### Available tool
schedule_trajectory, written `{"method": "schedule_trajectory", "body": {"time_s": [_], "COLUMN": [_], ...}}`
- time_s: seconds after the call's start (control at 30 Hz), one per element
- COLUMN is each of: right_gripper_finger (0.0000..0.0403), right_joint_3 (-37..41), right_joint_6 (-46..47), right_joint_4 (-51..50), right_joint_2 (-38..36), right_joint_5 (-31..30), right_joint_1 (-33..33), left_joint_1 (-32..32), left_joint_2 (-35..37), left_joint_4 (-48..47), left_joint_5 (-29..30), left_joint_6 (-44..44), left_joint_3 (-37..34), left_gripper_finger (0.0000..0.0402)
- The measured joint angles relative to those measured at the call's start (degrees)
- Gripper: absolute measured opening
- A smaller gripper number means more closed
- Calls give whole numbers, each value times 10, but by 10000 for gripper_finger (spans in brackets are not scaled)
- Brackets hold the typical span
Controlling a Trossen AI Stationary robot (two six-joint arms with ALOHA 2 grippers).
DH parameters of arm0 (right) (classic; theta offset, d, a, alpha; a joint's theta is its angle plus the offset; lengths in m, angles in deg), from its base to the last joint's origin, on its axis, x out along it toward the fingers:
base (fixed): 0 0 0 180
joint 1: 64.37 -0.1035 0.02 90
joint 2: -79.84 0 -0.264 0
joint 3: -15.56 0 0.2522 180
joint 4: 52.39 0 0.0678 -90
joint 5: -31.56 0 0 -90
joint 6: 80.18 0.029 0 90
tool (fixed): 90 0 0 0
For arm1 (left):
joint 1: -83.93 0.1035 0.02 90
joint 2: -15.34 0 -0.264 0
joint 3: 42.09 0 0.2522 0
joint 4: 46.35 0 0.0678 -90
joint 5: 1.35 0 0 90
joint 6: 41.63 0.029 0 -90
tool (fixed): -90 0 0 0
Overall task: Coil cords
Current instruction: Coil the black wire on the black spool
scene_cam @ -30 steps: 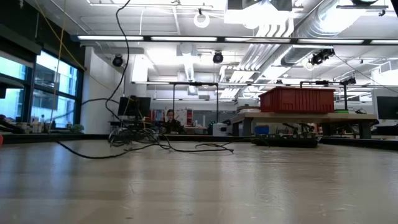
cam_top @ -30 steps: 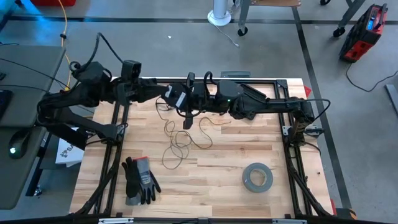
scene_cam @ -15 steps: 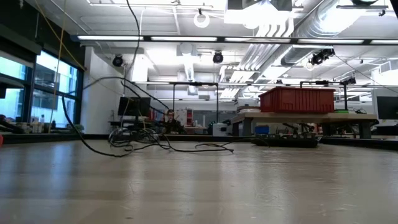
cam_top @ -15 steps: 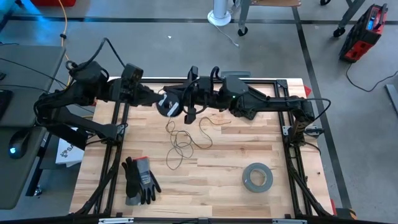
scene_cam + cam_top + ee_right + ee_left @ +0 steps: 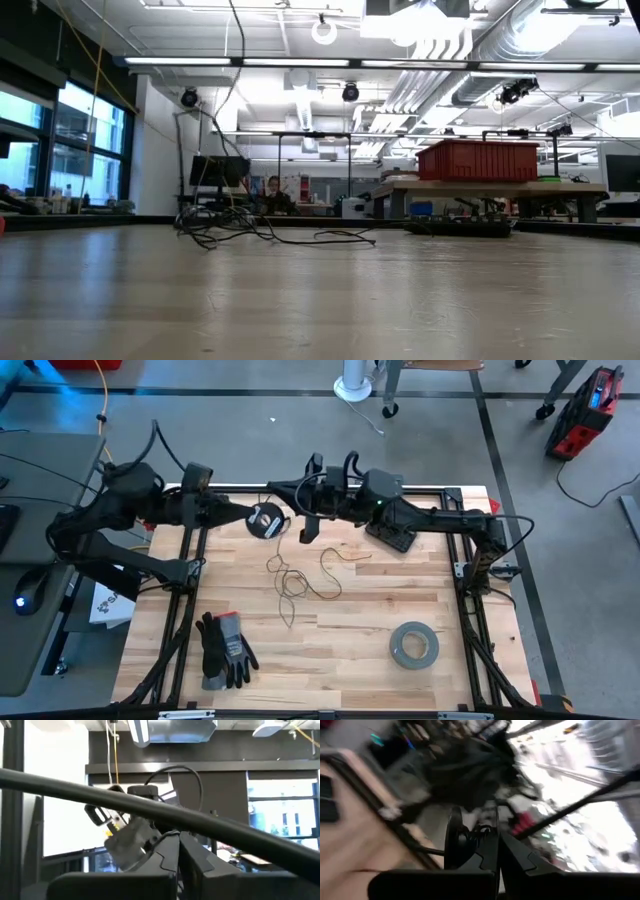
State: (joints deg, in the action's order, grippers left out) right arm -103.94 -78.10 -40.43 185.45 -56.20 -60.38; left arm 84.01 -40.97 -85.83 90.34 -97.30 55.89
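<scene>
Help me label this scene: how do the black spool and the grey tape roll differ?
The black spool is held up in the left gripper over the table's far edge; the grey tape roll lies flat on the table near the front right. The spool is smaller and black, with thin dark cord trailing below it; the tape roll is bigger, grey and untouched. Both are round.
</scene>
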Motion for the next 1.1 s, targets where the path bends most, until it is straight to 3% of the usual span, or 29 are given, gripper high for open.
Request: {"method": "schedule_trajectory", "body": {"time_s": [0.2, 0.33, 0.53, 0.67, 0.8, 0.9, 1.0, 1.1], "right_gripper_finger": [0, 0, 0, 0, 0, 13, 50, 102], "right_joint_3": [0, 0, 0, 0, 0, 0, 0, 0], "right_joint_6": [-24, 9, 73, 74, 95, 79, 55, 55], "right_joint_4": [-55, -90, -130, -157, -178, -262, -341, -354], "right_joint_2": [-17, -27, -28, -27, -29, -41, -55, -58], "right_joint_5": [0, -1, 42, 49, 51, 75, 65, 55], "right_joint_1": [11, 21, 32, 29, 27, 26, 16, 2], "left_joint_1": [0, 1, 0, 1, 0, 0, 0, 0], "left_joint_2": [41, 56, 52, 40, 37, 40, 40, 32], "left_joint_4": [-40, -42, -39, -9, 45, 89, 120, 145], "left_joint_5": [75, 117, 144, 136, 101, 92, 92, 88], "left_joint_6": [101, 219, 416, 498, 539, 545, 524, 524], "left_joint_3": [1, 1, 1, 1, 0, 1, 1, 1], "left_gripper_finger": [0, 0, 0, 0, 0, 0, 0, 0]}}
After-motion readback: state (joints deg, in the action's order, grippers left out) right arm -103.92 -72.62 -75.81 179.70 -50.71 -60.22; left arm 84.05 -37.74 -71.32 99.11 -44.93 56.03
